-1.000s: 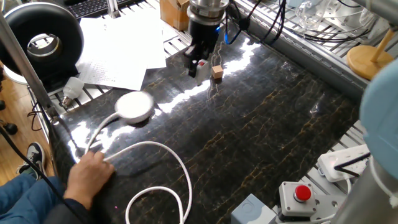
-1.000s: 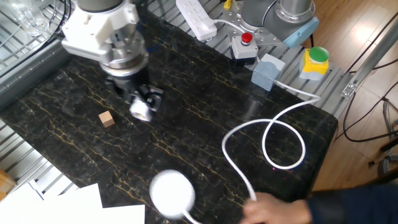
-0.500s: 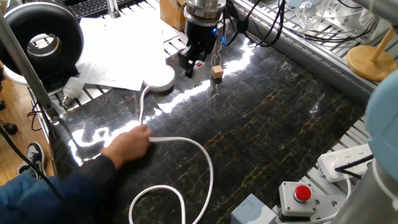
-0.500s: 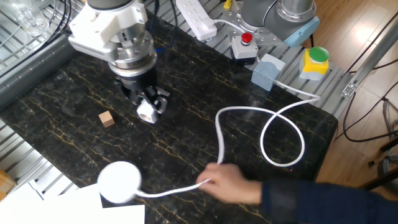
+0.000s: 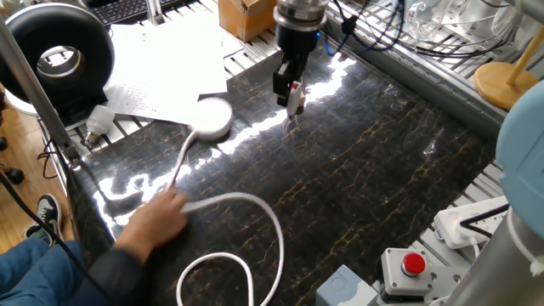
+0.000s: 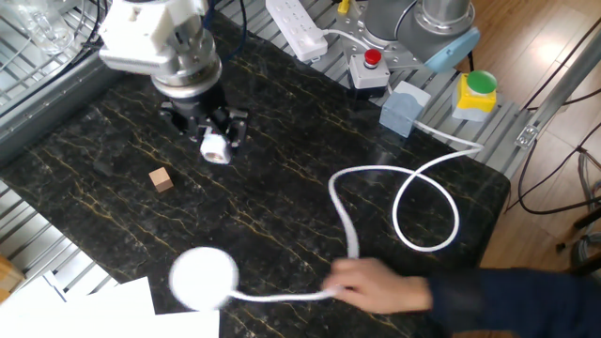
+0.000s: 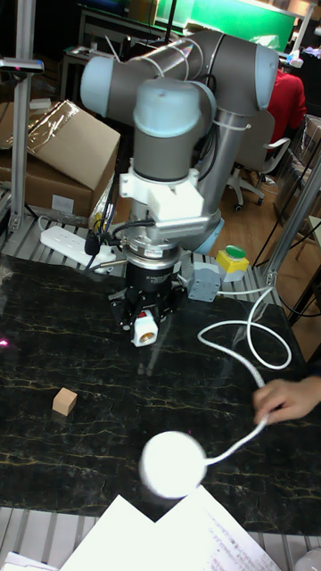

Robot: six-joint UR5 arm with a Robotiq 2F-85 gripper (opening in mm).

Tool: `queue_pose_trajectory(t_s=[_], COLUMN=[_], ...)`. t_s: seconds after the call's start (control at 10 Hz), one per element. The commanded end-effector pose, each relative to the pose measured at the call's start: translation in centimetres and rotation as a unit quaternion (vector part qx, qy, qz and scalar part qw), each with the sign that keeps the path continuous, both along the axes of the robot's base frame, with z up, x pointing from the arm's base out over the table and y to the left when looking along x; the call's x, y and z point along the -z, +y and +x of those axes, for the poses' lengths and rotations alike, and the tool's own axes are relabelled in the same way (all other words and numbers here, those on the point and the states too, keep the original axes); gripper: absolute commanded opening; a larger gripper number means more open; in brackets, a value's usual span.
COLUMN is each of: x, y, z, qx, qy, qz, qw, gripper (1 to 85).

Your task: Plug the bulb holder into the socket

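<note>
My gripper (image 6: 212, 131) hangs well above the dark table at its far side, shut on the bulb holder (image 6: 216, 148), a small white boxy piece with a bit of red on it. The same gripper (image 7: 145, 319) and bulb holder (image 7: 145, 334) show in the tall view, and again in both fixed views as gripper (image 5: 289, 85) and bulb holder (image 5: 295, 99). The socket (image 6: 204, 279), a round white puck, lies flat near the table's paper-side edge, well apart from the gripper. It also appears as socket (image 5: 212, 117) and socket (image 7: 172, 464). Its white cable (image 6: 349, 221) loops across the table.
A person's hand (image 6: 376, 286) holds the cable near the table edge. A small tan cube (image 6: 161, 178) lies beside the gripper. Paper sheets (image 5: 161, 64) border the socket. A power strip (image 6: 296, 26), a red button box (image 6: 372, 58) and a grey box (image 6: 404, 105) line another edge.
The hand pulled and pushed the cable, sliding the socket toward the paper-side edge, then slightly back. My gripper shifted sideways with the bulb holder still held.
</note>
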State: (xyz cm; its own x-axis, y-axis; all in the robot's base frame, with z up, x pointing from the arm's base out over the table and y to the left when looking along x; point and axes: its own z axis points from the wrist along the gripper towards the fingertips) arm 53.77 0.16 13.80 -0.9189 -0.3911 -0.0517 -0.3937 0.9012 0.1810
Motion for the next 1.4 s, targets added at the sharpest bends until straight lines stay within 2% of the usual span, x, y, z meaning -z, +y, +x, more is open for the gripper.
queue_pose_trajectory(t_s=[0.0,0.1,0.2,0.4,0.5,0.7,0.9,1.0,1.1,1.3], x=[-0.1,-0.1,0.2,0.5,0.9,0.9,0.5,0.4,0.4,0.8], y=[0.3,1.6,1.1,0.5,0.5,2.5,5.2,6.3,6.9,7.6], z=[-0.7,-0.1,1.4,3.4,4.6,6.1,7.5,8.4,8.7,8.9], qx=[-0.017,0.01,0.045,0.094,0.111,0.162,0.215,0.238,0.248,0.247], qy=[-0.002,-0.008,-0.022,-0.033,-0.041,-0.034,-0.021,-0.021,-0.019,-0.022], qz=[0.009,0.015,-0.008,-0.026,-0.024,0.005,0.036,0.049,0.056,0.051], qw=[0.9998,0.9998,0.9987,0.9946,0.9927,0.9862,0.9758,0.9699,0.9671,0.9674], gripper=[1.3,1.3,1.3,1.3,1.3,1.3,1.3,1.3,1.3,1.3])
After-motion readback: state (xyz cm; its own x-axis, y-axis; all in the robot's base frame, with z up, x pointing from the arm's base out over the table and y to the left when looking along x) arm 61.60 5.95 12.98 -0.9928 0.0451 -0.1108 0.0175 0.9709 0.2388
